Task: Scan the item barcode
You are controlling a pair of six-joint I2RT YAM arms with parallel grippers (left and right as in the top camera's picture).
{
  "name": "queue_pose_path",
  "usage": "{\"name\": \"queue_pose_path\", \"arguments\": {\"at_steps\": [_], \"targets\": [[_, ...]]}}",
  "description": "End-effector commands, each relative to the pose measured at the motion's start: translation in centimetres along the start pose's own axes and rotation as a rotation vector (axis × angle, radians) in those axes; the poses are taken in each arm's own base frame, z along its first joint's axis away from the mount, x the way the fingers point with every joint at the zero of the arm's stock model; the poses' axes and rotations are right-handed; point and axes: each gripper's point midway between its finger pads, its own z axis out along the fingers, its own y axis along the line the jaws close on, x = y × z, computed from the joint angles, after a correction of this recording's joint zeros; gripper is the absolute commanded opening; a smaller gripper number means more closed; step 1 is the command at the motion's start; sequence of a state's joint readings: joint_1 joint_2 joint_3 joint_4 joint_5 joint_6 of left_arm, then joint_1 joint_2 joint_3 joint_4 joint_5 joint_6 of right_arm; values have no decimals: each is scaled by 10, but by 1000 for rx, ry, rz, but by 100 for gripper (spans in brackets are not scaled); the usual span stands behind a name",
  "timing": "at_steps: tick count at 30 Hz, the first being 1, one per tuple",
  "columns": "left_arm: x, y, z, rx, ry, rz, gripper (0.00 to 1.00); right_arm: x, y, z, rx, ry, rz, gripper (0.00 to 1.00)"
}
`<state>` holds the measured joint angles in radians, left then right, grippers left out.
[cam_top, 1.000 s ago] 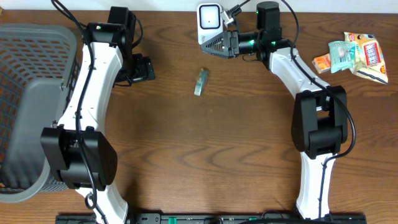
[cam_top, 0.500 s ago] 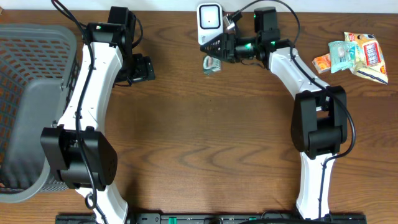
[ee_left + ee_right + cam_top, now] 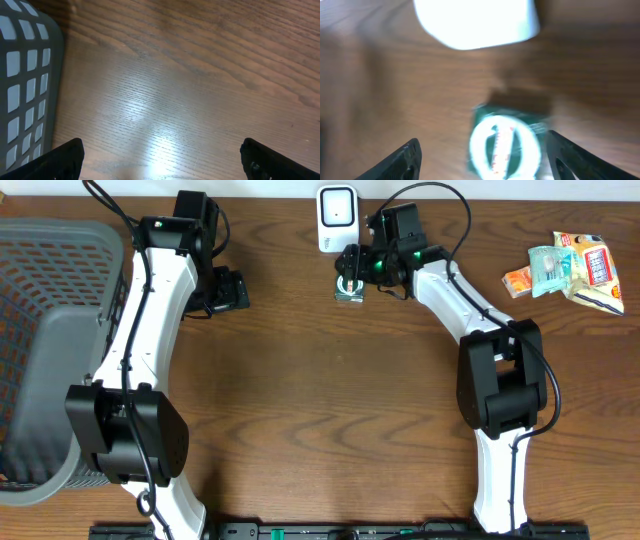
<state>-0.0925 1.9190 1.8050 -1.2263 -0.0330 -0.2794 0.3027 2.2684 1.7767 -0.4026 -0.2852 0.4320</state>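
The item is a small green packet (image 3: 349, 288) with a white round mark, lying on the wooden table just below the white barcode scanner (image 3: 338, 215). My right gripper (image 3: 348, 272) hovers over it with its jaws wide apart. In the blurred right wrist view the packet (image 3: 505, 145) lies between the fingers, close to the right fingertip (image 3: 570, 155), with bare wood towards the left one. The scanner (image 3: 475, 20) fills the top of that view. My left gripper (image 3: 232, 290) stands open over bare table (image 3: 162, 160).
A grey mesh basket (image 3: 40, 330) takes up the left edge, and its wall (image 3: 25, 75) shows in the left wrist view. Several snack packets (image 3: 575, 268) lie at the far right. The table's back edge runs just behind the scanner.
The green packet has shifted up and right, from mid-table to just below the scanner. My right gripper swung from beside the scanner to over the packet, jaws wider. The left arm is still.
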Motion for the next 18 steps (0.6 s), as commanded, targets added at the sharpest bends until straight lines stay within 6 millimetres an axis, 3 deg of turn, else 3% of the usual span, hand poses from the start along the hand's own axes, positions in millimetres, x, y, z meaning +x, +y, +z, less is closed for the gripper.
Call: {"name": "queue_pose_path", "arguments": {"at_steps": [1,10,18], "targets": [[2,4,2,-16,7,15,98,-22,-10,-14,173,-117,-46,76],[2,4,2,-16,6,15,98,13,-3,21,223,-57,-95,78],[2,4,2,-16,7,15,98,21,-25,24,347,-51,-101,78]]}}
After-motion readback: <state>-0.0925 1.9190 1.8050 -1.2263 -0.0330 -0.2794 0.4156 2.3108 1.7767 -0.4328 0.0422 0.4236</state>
